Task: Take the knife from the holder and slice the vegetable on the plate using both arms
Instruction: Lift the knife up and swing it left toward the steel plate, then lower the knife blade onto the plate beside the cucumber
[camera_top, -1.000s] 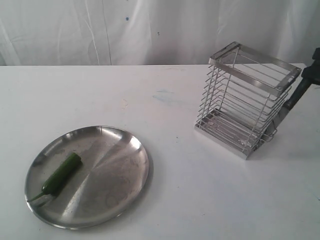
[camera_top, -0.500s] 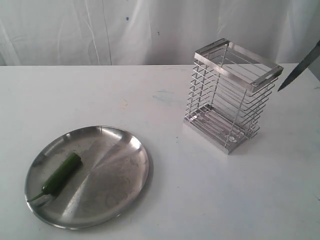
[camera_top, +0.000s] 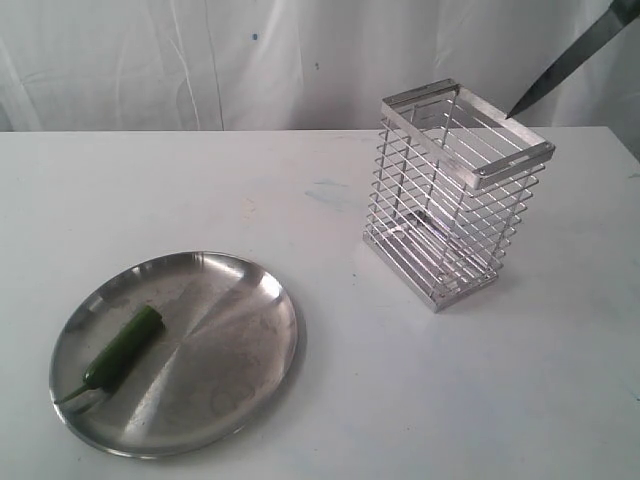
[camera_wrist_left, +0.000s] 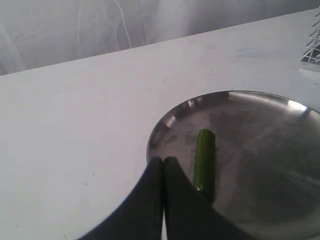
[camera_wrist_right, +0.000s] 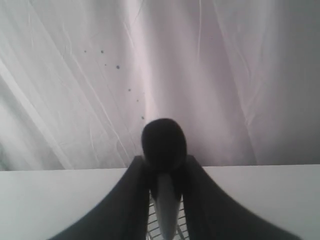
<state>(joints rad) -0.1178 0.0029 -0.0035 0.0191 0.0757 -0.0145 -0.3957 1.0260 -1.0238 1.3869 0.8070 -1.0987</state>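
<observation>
The dark knife (camera_top: 570, 60) hangs in the air at the top right, its tip just above the far rim of the wire holder (camera_top: 455, 200). My right gripper (camera_wrist_right: 164, 167) is shut on the knife's black handle (camera_wrist_right: 163, 142), with the blade pointing down toward the holder (camera_wrist_right: 152, 225). That gripper itself is outside the exterior view. The green vegetable (camera_top: 122, 345) lies on the left part of the steel plate (camera_top: 220, 340). My left gripper (camera_wrist_left: 163, 160) is shut and empty, hovering at the plate's rim (camera_wrist_left: 165, 125) beside the vegetable (camera_wrist_left: 205, 160).
The holder stands upright on the white table (camera_top: 400, 400), right of centre, and a corner of it (camera_wrist_left: 312, 47) shows in the left wrist view. A white curtain (camera_top: 200, 60) hangs behind the table's far edge.
The knife has risen out of the holder and up to the right. The holder, tilted a second ago, has settled upright and shifted left. Plate and vegetable have not moved.
</observation>
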